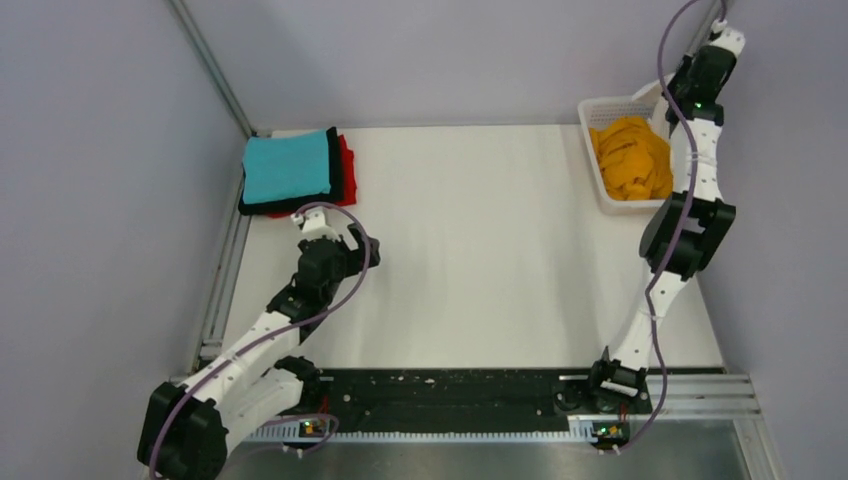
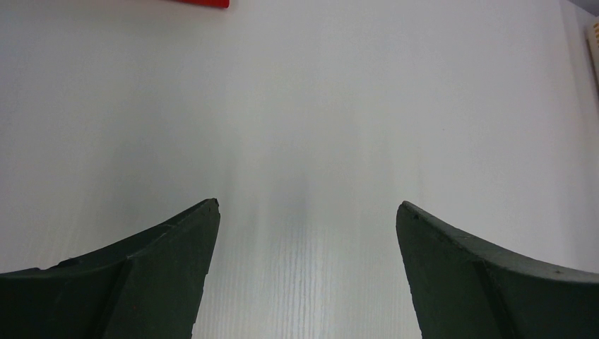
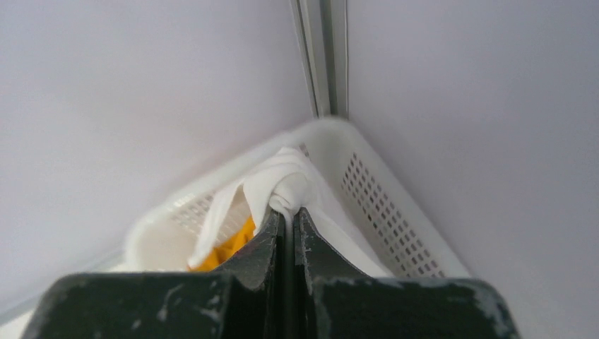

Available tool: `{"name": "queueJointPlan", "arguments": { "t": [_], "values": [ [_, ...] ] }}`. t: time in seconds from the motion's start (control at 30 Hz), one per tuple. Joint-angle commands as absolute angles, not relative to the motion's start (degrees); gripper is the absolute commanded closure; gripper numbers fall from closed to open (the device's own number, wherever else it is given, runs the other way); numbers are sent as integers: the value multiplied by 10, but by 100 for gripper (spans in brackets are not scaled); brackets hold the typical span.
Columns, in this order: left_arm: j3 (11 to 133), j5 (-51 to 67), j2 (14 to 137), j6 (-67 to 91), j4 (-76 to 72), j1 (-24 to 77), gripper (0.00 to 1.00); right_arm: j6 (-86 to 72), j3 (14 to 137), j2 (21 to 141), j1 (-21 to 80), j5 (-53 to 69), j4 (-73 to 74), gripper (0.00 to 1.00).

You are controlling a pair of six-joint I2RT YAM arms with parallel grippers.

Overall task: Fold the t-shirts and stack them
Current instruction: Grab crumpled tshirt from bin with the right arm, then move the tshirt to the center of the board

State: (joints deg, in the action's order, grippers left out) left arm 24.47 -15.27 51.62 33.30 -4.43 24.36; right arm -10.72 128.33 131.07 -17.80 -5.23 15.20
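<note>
Right gripper is clamped tight on a bunched bit of the white t-shirt, up over the basket at 2 o'clock, where the orange t-shirt sits heaped inside. Left gripper is spread wide, holding nothing, over the table. At 10 o'clock is the folded pile: teal t-shirt on top, black t-shirt under it, red t-shirt lowest.

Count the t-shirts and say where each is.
5: teal shirt, black shirt and red shirt stacked far-left; orange shirt in basket; white shirt in right gripper. Others may be hidden.
</note>
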Motion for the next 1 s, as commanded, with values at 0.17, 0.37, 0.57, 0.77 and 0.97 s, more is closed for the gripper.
{"name": "queueJointPlan", "arguments": {
  "t": [0.17,0.37,0.57,0.77,0.97],
  "values": [
    [263,-142,481,339,-37,243,1,-124,1254,1059,-181,45,-58,100],
    [263,-137,473,340,-32,243,1,-199,1216,977,-180,76,-178,100],
    [266,-134,469,342,-28,243,1,-338,1227,941,-175,208,-193,100],
    [267,-123,444,352,-16,243,1,-432,1195,886,-99,317,-192,100],
    [266,-127,390,379,24,243,1,-360,1136,820,86,298,-172,100]
  ]
}}
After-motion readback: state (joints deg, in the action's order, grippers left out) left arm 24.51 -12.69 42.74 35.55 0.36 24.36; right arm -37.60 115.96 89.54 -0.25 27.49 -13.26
